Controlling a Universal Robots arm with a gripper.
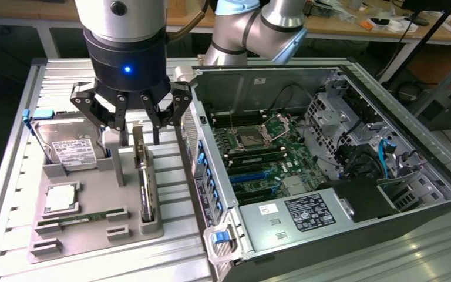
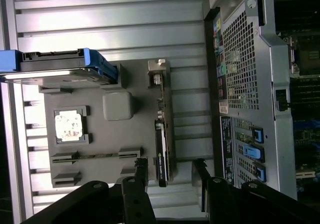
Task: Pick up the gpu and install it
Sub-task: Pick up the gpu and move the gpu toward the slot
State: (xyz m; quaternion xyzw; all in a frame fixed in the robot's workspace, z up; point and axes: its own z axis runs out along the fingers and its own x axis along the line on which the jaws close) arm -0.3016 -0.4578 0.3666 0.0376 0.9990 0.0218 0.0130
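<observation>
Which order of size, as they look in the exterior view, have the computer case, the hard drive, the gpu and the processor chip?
1. computer case
2. hard drive and gpu: unsure, because the gpu stands on edge and looks longer but much thinner
3. processor chip

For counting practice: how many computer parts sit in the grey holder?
4: silver hard drive, white label, far end; square silver processor, middle; narrow green memory stick, near end; dark gpu card on edge beside the black case. None seem hidden.
</observation>
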